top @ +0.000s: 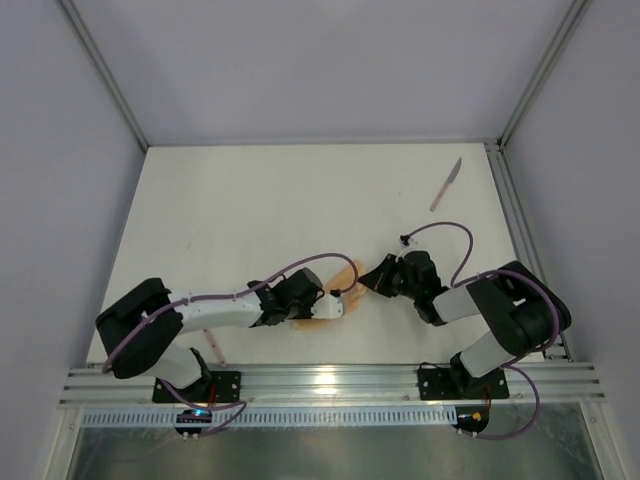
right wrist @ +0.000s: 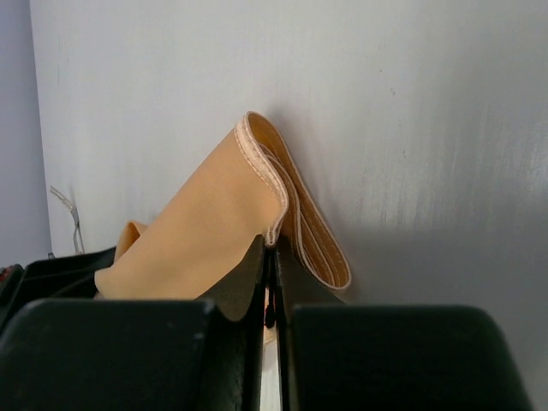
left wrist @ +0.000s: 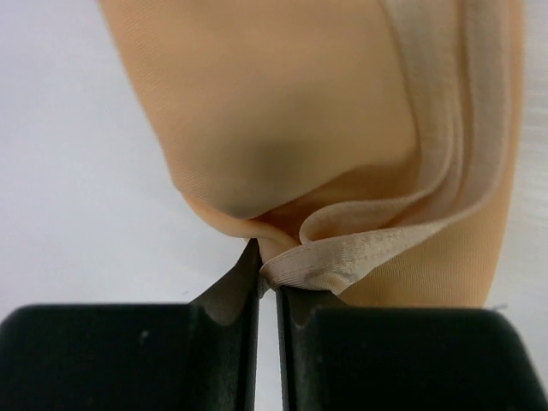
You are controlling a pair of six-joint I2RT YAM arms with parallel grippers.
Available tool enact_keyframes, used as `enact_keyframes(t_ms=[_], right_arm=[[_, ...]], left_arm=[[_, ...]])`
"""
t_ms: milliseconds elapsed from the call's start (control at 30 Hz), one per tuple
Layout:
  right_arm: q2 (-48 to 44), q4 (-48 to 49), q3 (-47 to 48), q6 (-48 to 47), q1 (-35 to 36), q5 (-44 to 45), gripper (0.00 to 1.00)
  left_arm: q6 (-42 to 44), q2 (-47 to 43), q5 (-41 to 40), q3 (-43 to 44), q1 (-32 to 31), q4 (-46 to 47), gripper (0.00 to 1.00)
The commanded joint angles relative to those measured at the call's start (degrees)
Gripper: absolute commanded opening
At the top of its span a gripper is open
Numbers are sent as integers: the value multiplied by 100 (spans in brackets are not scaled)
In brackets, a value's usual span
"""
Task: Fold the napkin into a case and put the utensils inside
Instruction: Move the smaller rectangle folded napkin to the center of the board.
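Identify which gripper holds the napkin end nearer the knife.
The right gripper: its jaws are shut on the napkin end toward the knife, which lies far right; the left gripper pinches the opposite end, farther away.

The white table (top: 250, 210) carries the knife (top: 446, 185) well beyond the right gripper (top: 372, 280) (blade end farthest away). The bunched napkin (top: 345, 280) lies between that and the left gripper (top: 338, 298). The fork (top: 212, 347) lies under the left arm near its base.

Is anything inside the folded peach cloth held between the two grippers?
Nothing shows: the soft peach-orange cloth napkin presents only stacked hemmed layers, pinched by the left gripper and right gripper. Its inner folds are covered. The slim pale knife lies apart.
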Motion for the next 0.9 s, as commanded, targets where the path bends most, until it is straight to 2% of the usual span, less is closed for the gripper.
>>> enact_keyframes(t_ms=[0,67,100,133,167,233,267,367,433,533,600,733,867], right_arm=[[153,-213,180,66,135,456,4],[224,-265,460,75,162,614,4],[354,-318,566,66,188,685,4],[425,-336,672,66,189,816,4],[487,-310,838,135,189,904,4],[672,-214,997,224,197,1062,4],[742,-135,1076,268,215,1063,4],[1023,-222,1489,338,399,993,4],[1138,-222,1639,443,531,1028,4],[1182,-12,1482,610,549,1177,4],[1086,-19,1429,576,549,1256,4],[1068,-73,1402,514,566,1239,4],[1112,-2,1385,514,593,1195,4]], left_arm=[[444,219,-810,-252,592,1555,8],[945,316,-741,-209,1040,2084,9],[1068,438,-645,-9,1564,2243,11],[1304,491,-531,89,1796,2236,13],[1454,509,-251,142,2172,2227,21],[2006,440,49,108,2412,2123,35],[2158,378,251,73,2466,2035,49],[2387,88,559,90,2510,1220,58],[2318,-87,814,204,2510,422,60],[2020,-526,1315,450,2650,-249,59],[1495,-894,1648,808,2791,-812,57],[859,-1152,3517,1741,3221,-2033,51],[972,-950,4242,2400,3275,-3053,52]])
